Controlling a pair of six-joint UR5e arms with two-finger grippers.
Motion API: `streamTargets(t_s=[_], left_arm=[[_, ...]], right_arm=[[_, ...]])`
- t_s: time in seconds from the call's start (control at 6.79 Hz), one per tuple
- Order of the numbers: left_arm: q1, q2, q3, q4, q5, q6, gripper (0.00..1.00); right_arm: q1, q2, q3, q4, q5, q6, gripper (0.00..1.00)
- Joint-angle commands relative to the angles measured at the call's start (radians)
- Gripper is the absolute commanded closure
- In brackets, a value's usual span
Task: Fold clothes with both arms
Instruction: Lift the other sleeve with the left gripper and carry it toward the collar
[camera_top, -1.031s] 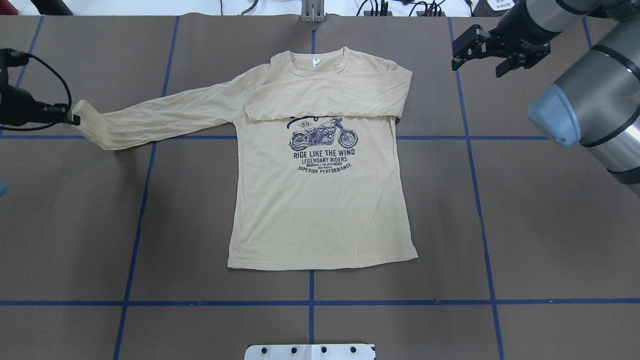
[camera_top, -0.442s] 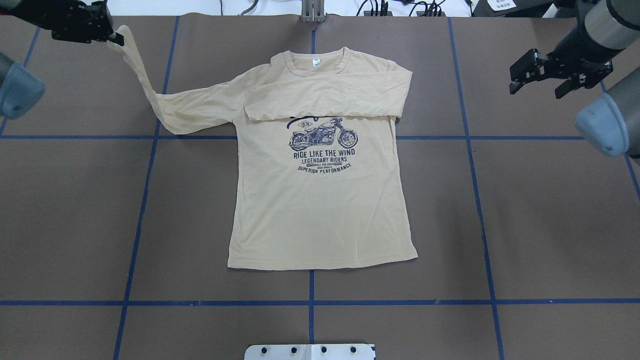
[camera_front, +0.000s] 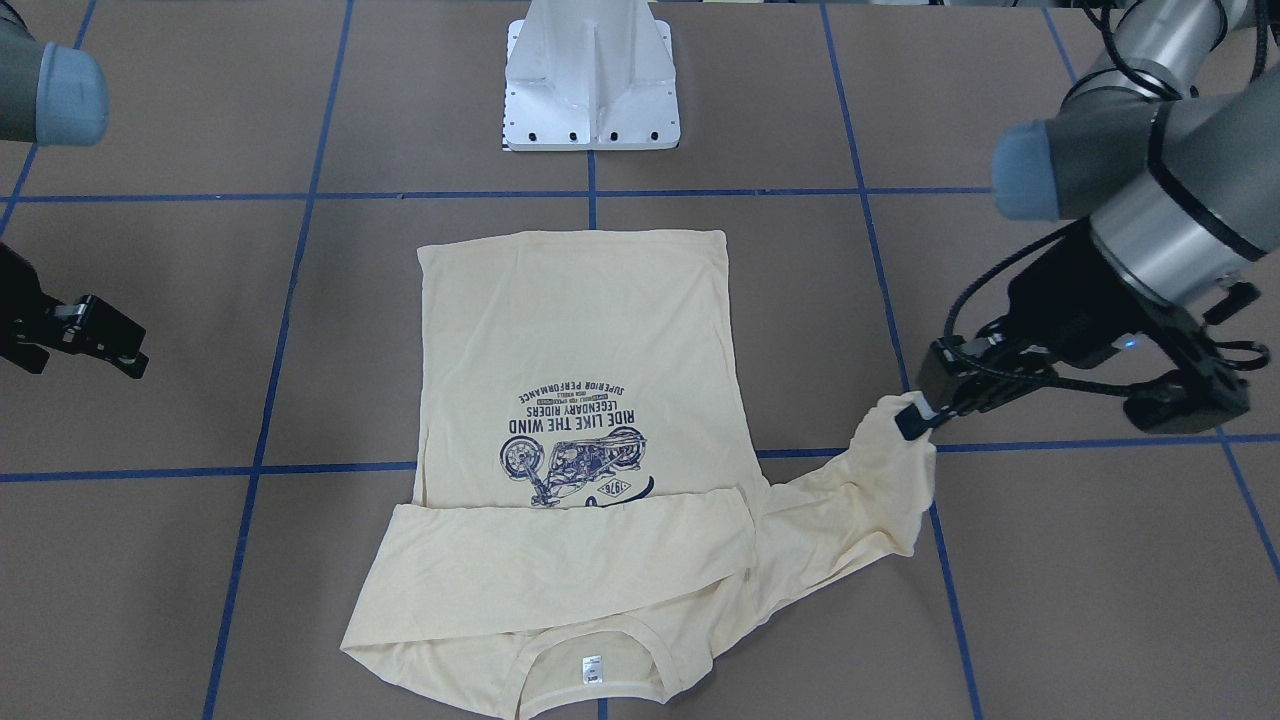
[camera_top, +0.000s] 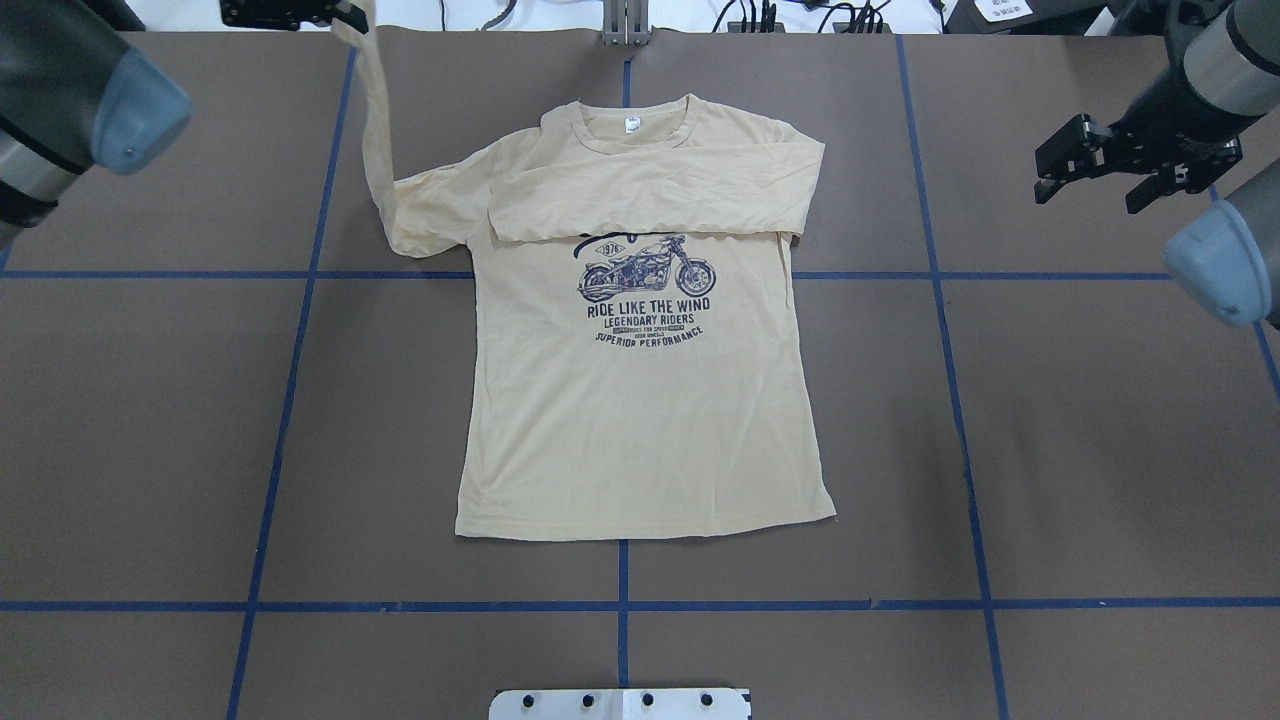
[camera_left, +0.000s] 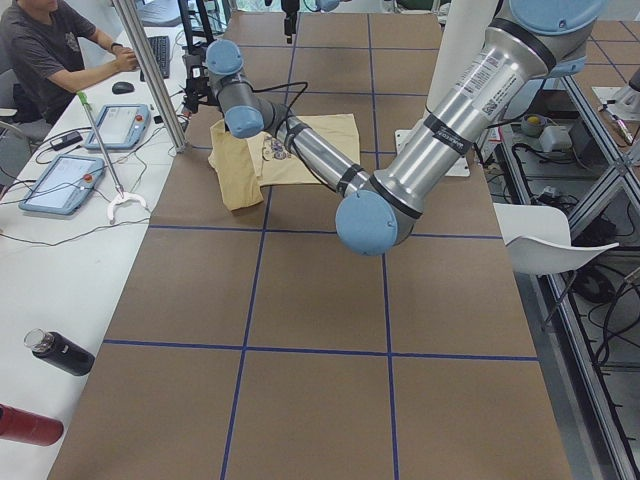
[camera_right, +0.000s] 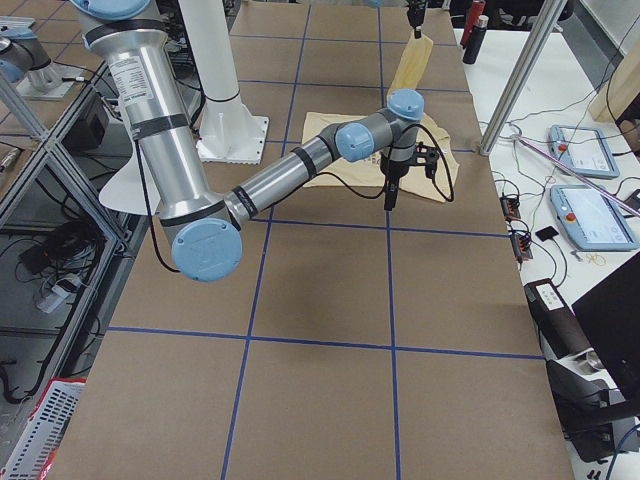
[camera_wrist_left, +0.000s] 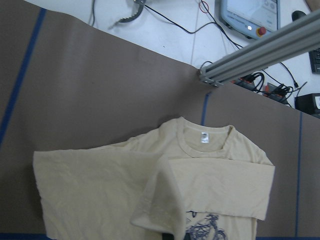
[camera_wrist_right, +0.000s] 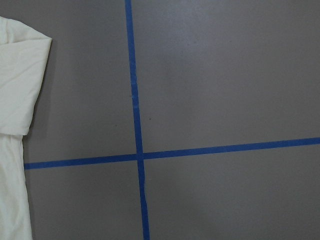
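Observation:
The clothes, a cream long-sleeved T-shirt (camera_top: 640, 420), lie flat with the motorcycle print up. One sleeve is folded across the chest (camera_top: 650, 190). The other sleeve (camera_top: 375, 130) rises off the table, and my left gripper (camera_top: 345, 17) is shut on its cuff. From the front, that left gripper (camera_front: 912, 418) holds the cuff above the paper beside the shirt (camera_front: 570, 330). The left wrist view looks down on the collar (camera_wrist_left: 204, 145) with the cuff (camera_wrist_left: 155, 210) hanging in front. My right gripper (camera_top: 1095, 190) hangs open and empty over bare table, well off the shirt's side.
The white pedestal base (camera_front: 592, 90) stands at the robot's end of the table. Blue tape lines (camera_wrist_right: 135, 100) grid the brown table cover. An aluminium post (camera_top: 625, 20) rises beyond the collar. A person (camera_left: 50, 50) sits at a side desk holding tablets and bottles (camera_left: 60, 352).
My left gripper has lifted the sleeve cuff from the far left of the table and swung it up and inward toward the shirt. My right gripper has drawn outward, away from the shirt.

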Motion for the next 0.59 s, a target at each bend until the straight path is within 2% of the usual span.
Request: streamTargets(t_s=[0.0,0.15,0.29,0.44], left_arm=[[0.072,-0.187,0.231,-0.142,0.006,-0.084,1.00],[0.107,-0.308,0.363,-0.195,0.062,-0.116,1.00],[0.139,-0.380,0.423,-0.211,0.115,-0.155,1.00],[0.143,-0.385,0.425,-0.229,0.117,-0.172,1.00]], right_arm=[[-0.001,-0.010,0.012,-0.001,0.001,0.000,0.00],[-0.001,-0.016,0.013,-0.001,0.001,0.000,0.00],[-0.001,-0.016,0.015,-0.001,0.001,0.000,0.00],[-0.001,-0.016,0.010,-0.001,0.001,0.000,0.00]])
